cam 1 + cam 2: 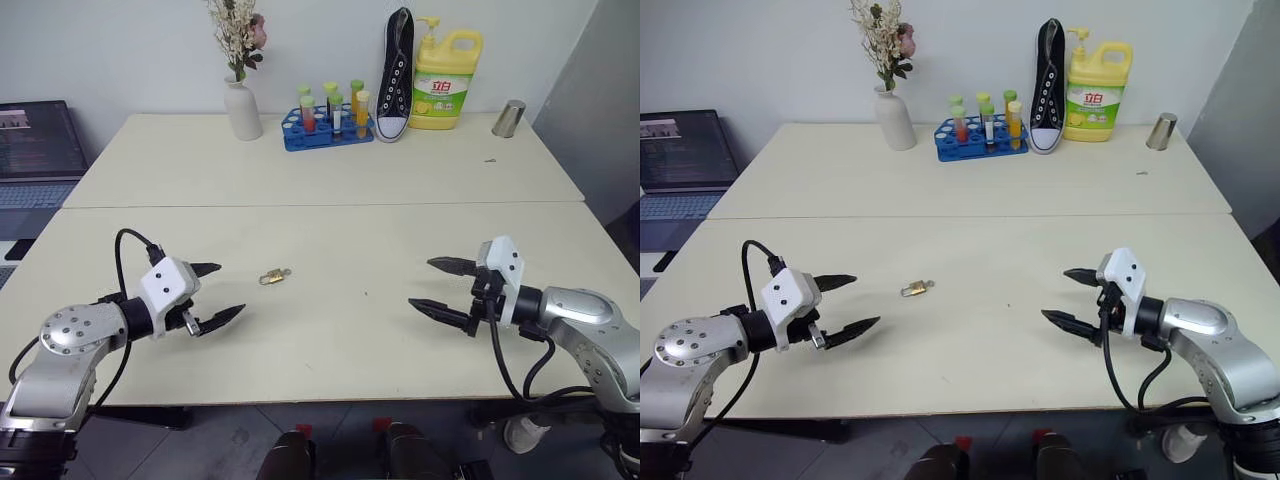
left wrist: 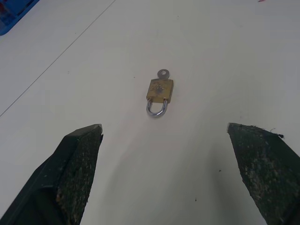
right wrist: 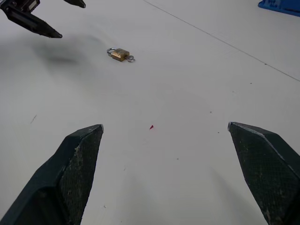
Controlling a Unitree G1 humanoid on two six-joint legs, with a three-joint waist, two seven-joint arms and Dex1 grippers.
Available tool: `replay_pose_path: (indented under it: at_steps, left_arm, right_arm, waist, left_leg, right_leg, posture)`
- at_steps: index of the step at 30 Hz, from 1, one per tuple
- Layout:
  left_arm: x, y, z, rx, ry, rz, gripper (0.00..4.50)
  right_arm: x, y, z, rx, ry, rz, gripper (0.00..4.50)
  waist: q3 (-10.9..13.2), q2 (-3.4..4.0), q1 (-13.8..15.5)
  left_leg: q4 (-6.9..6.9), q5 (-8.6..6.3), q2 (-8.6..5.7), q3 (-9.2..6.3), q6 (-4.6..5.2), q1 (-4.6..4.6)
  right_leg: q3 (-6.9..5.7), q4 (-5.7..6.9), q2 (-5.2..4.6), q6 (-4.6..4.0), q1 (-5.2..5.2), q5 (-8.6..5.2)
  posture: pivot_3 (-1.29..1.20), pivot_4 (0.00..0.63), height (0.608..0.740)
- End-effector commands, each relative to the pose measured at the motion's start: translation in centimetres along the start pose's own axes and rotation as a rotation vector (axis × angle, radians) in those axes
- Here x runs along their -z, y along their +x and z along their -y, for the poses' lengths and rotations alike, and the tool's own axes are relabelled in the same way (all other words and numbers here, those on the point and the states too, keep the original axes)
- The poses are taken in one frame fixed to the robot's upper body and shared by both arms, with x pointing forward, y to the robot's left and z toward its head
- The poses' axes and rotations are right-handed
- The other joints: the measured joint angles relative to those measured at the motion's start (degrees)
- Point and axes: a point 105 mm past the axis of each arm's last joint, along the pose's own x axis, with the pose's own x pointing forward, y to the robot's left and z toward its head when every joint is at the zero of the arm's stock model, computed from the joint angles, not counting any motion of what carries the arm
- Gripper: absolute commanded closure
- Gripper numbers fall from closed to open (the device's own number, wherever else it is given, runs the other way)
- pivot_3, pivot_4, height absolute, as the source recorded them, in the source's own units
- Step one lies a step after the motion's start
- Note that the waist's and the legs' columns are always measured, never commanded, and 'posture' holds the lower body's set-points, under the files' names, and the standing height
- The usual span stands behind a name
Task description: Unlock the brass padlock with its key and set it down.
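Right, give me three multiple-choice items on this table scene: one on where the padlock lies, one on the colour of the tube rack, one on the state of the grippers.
1. Where does the brass padlock lie?
A. On the table, nearer the left gripper
B. Between the right gripper's fingers
C. Inside the tube rack

2. What colour is the tube rack?
A. Red
B. Blue
C. Black

3. How are the two grippers?
A. Both shut
B. Left shut on the padlock
C. Both open, holding nothing

Key: 1 A, the padlock rests on the bare tabletop just beyond the left fingers; 2 B, the rack by the shoe is blue; 3 C, both wrist views show spread fingers with a clear gap.
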Motion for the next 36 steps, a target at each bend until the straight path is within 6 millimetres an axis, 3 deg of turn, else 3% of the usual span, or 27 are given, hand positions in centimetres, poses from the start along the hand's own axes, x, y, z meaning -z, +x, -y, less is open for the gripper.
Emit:
replay_pose_path:
  at_steps: [1,9,16,23,31,36]
  left_arm:
    - [-0.5,0.0,0.1,-0.002,0.026,0.022,0.0]
    - [-0.1,0.3,-0.5,-0.048,0.039,0.014,0.0]
    - [-0.5,1.0,-1.8,-0.038,-0.098,0.117,0.0]
    - [0.6,3.5,-1.7,0.096,-0.097,0.065,0.0]
    - [1.8,8.1,-2.9,0.149,-0.06,-0.012,0.0]
    - [2.0,9.2,-3.0,0.201,-0.049,-0.033,0.0]
  right_arm:
    - [-0.5,-0.1,-0.3,-0.016,-0.028,0.022,0.03]
    - [-0.4,0.3,-0.5,-0.015,-0.007,0.024,0.03]
    - [-0.6,1.1,0.0,0.043,0.009,0.022,0.03]
    - [-2.3,1.6,-2.2,-0.05,0.041,0.076,0.03]
    - [-2.0,2.2,-2.9,-0.039,0.04,0.024,0.03]
    - [-2.1,2.3,-3.2,-0.032,0.049,0.023,0.03]
  waist:
    - [0.0,-0.01,0.0]
    - [0.0,-0.03,0.0]
    - [0.1,-0.07,0.0]
    - [0.1,-0.08,0.0]
    - [0.1,-0.19,0.0]
    - [0.1,-0.21,-0.1]
  left_leg:
    - [0.0,0.0,0.0,0.0,0.0,0.0]
    - [-0.01,0.0,0.01,-0.02,0.0,0.07]
    - [-0.02,0.0,-0.02,0.0,0.0,0.17]
    - [-0.03,0.0,-0.05,-0.02,0.0,0.2]
    - [-0.01,0.0,-0.14,-0.05,0.0,0.18]
    - [-0.01,0.0,-0.14,-0.05,0.0,0.18]
  right_leg:
    - [0.0,0.0,0.0,0.0,0.0,0.0]
    - [-0.01,0.0,0.0,0.0,0.07,0.0]
    - [0.0,-0.01,0.0,0.01,0.14,-0.01]
    - [-0.01,0.0,0.01,0.01,0.15,-0.01]
    - [-0.06,0.0,0.03,0.01,0.15,0.0]
    - [-0.06,0.01,0.04,0.01,0.14,-0.01]
  posture:
    - [0.0,0.15,0.74]
    - [0.0,0.15,0.74]
    - [0.0,0.15,0.74]
    - [0.0,0.15,0.74]
    - [0.0,0.15,0.74]
    - [0.0,0.15,0.74]
